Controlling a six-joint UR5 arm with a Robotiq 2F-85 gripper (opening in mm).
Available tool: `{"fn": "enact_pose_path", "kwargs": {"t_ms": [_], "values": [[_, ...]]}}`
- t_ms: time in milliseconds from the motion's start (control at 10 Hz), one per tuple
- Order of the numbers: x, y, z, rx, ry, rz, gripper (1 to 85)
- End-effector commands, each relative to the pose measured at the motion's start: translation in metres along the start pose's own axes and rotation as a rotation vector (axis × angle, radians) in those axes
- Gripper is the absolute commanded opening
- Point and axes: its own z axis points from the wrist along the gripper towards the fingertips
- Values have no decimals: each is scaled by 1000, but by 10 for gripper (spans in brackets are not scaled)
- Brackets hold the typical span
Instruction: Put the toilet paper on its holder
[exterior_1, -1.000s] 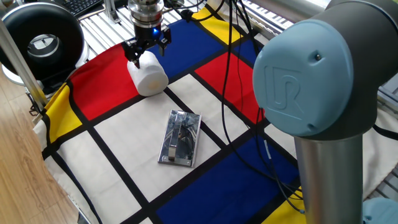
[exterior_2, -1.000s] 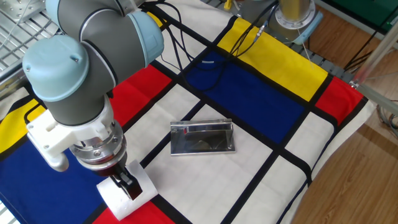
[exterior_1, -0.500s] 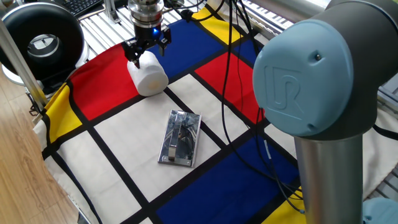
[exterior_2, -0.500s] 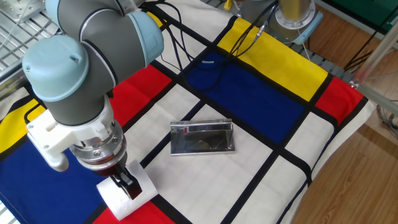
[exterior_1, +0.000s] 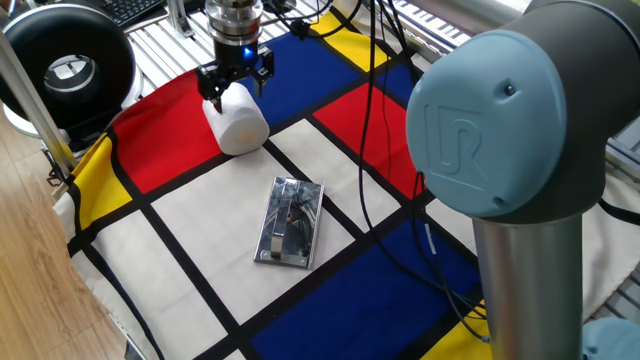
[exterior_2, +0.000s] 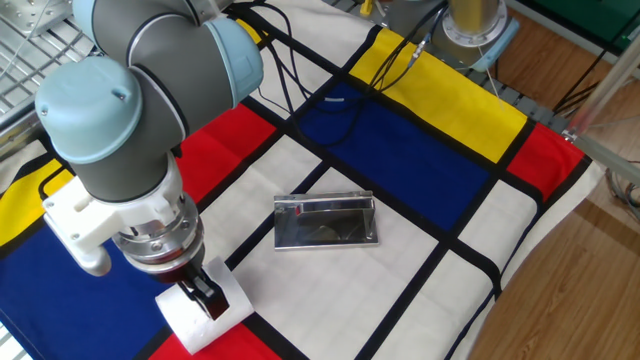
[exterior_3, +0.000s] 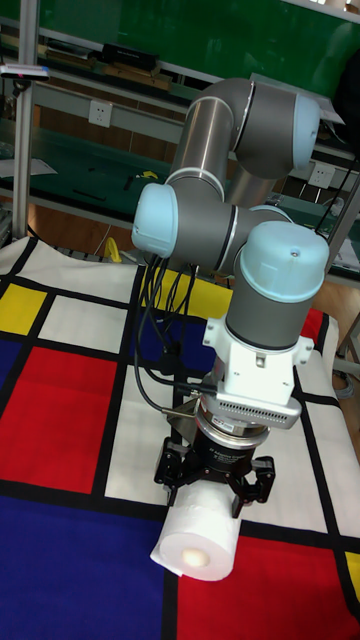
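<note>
In one fixed view, the plain white soft roll of toilet paper (exterior_1: 236, 122) sits just where it did a second ago, beyond the flat shiny chrome holder plate with its hinged bar (exterior_1: 289, 221). The black two-finger gripper (exterior_1: 236, 86) has stayed with it. There is no shift to see, so I judge this to be the grasp still settling, before any lift, with the whole carry to the holder yet to do. The roll lies over the red-and-white patch of the colour-block tablecloth (exterior_1: 180, 240), well apart from the holder.

In the other fixed view nothing has moved that I can make out across the last second. The gripper (exterior_2: 201, 293) is pressed down into the roll (exterior_2: 205, 315), which lies beside the holder (exterior_2: 326, 220) and towards the near corner. This view shows the raised bar along the holder's far edge, which the first shows only foreshortened.

The tall fixed view alone looks along the roll's axis. The open core faces the camera, and the fingers (exterior_3: 169, 483) straddle the roll (exterior_3: 198, 545) from above. The jaws are closed against the roll's sides here. The holder shows only as a sliver of metal behind the wrist.
</note>
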Motion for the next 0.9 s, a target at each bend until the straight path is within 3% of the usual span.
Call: {"fn": "enact_pose_path", "kwargs": {"t_ms": [0,300,800], "values": [[0,0,-1,-5,0,-9,787],[3,5,0,-42,2,-6,797],[-3,24,2,-44,-1,14,797]]}}
